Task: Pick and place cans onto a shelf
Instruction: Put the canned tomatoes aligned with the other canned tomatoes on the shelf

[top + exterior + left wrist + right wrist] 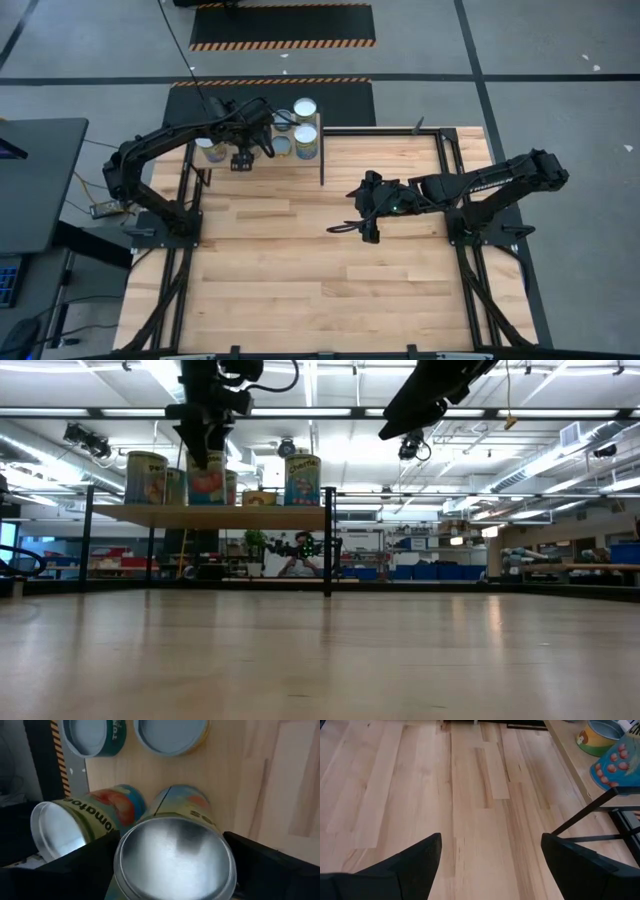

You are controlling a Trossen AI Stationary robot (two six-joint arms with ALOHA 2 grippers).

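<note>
The left hand (243,150) is hanging over the shelf (310,165) at the far left part of the tabletop (300,270), and its fingers (270,865) are standing wide on both sides of 1 can (175,855), which is showing its shiny silver top in the left wrist view; I cannot tell if the fingers are touching the can's sides. Just beside this can another can (75,825) is standing, and on its label the letters "omatoe" can be read next to a red picture. Farther on the same board, 2 more tins (170,735) are standing with their round tops facing the camera, and one is carrying some white letters on a green side, too cut off to read. In the low view several cans are standing upright in a row on the shelf; the can at the right end (302,480) is having a blue label with a word like "Charlie" on it. The right hand (358,222) is waiting over the bare middle of the tabletop, well apart from the shelf, its fingers spread wide and holding nothing.
</note>
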